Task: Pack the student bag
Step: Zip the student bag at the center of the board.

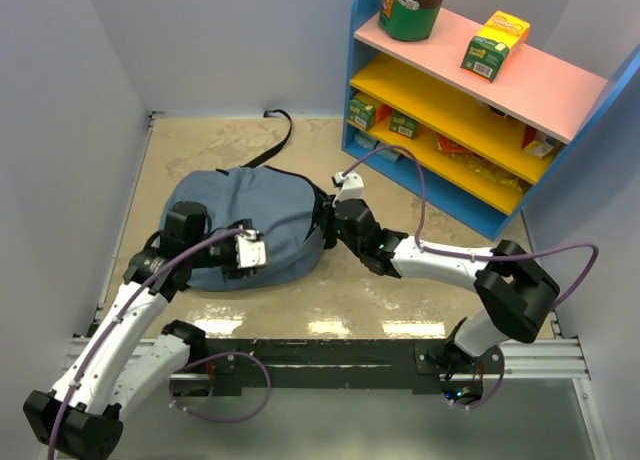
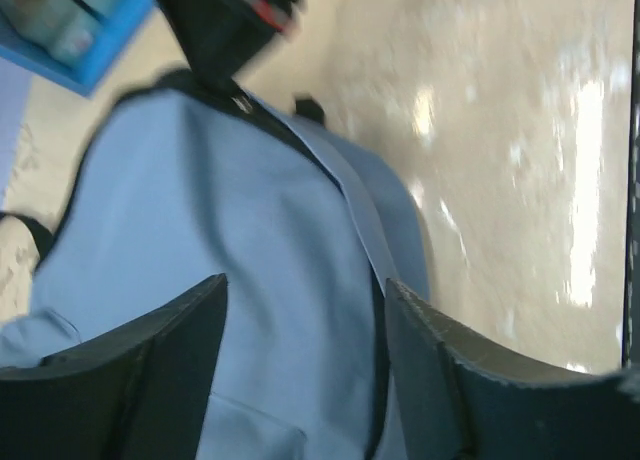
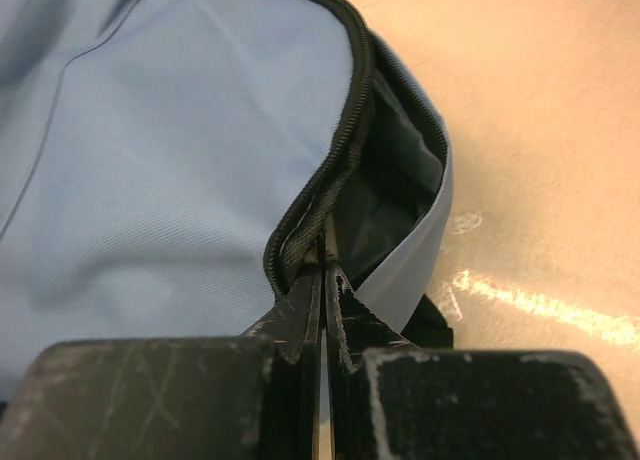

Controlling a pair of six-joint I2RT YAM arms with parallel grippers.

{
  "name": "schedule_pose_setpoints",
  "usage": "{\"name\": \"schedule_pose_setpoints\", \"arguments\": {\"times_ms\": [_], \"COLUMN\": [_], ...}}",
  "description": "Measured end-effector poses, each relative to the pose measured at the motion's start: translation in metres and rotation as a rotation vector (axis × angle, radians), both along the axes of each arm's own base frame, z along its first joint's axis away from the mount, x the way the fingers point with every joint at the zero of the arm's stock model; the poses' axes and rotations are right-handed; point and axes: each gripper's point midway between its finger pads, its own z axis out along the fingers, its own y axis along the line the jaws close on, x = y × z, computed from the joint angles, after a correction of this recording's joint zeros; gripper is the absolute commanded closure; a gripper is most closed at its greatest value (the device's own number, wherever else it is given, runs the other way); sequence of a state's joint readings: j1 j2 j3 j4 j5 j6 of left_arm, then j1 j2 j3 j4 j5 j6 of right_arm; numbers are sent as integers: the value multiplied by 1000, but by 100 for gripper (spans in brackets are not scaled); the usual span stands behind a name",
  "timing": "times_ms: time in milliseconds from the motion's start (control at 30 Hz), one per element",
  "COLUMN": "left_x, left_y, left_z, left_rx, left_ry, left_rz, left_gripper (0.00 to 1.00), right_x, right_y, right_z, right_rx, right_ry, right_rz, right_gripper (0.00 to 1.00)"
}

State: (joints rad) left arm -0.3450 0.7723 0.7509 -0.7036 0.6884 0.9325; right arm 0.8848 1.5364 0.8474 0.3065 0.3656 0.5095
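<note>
**Item:** student bag (image 1: 245, 210), a large, soft, slate-blue fabric backpack with black straps. It lies rounded and full-looking on the beige mottled worktop (image 1: 380, 300), left of centre in the top view.

**Fitting:** black zipper edge (image 3: 318, 185). It is parted at the centre of the right wrist view, with a dark gap beside it.

**Right tool** (image 3: 322, 272): fingers pressed together on the zipper edge at the student bag's right side.

**Left tool** (image 2: 305, 295): fingers apart and holding nothing, poised over the blue fabric at the lower middle of the student bag.

**Background:** blue shelf unit with pink and yellow boards (image 1: 560, 90), upper right.

**Step, as judged:** working the bag's mouth. Whether it is being widened or closed cannot be told.

**Next move:** probably the left tool pins the fabric so the right can draw along the zipper line without dragging the bag.
</note>
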Motion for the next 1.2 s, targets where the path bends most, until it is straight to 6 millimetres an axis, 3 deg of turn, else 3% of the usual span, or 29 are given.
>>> {"name": "schedule_pose_setpoints", "arguments": {"times_ms": [133, 233, 300, 433, 600, 1000, 1100, 1200], "left_x": [12, 5, 8, 31, 52, 36, 34, 36], "left_y": [-42, -79, -92, -91, -88, -95, -96, -96], "left_z": [24, 13, 3, -17, -28, -59, -63, -66], "left_rx": [-111, -127, -132, -133, -140, -104, -95, -90], "left_ry": [16, 88, 124, 143, 127, 190, 189, 174], "left_rz": [-32, -80, -59, 80, 198, 138, 130, 136], "left_gripper": [29, 29, 29, 31, 33, 37, 46, 68], "right_x": [-9, -12, -13, -17, -21, -29, -30, -30], "right_y": [2, 2, 2, 1, 5, 10, 10, 11], "right_z": [5, 11, 16, 23, 22, 17, 16, 17], "right_rx": [40, 61, 74, 92, 113, 148, 151, 156], "right_ry": [4, 2, -2, -12, -6, 10, 13, 16], "right_rz": [22, 32, 37, 45, 70, 106, 107, 107], "right_gripper": [100, 100, 100, 100, 100, 100, 100, 100]}}
